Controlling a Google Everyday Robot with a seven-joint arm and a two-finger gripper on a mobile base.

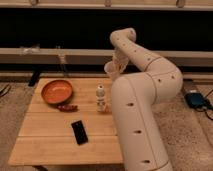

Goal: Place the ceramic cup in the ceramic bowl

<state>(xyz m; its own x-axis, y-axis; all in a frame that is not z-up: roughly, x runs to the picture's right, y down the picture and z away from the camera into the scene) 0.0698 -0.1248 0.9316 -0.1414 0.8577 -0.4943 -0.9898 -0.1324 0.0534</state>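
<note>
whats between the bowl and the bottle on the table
Bare table between bowl and bottle, camera view; the gripper holds the cup raised by the table's far edge.

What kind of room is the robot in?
Probably an indoor lab or office: a wooden table with props like the ceramic bowl, cables on the floor, and the robot's gripper holding the ceramic cup above the table's far side.

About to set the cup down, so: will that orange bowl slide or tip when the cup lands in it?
Likely stays put: the ceramic bowl is wide, shallow and flat on the table. Its glossy inside may let the ceramic cup, held by the claw above the table's far edge, skid. Both look hard, so a drop might chip them.
</note>
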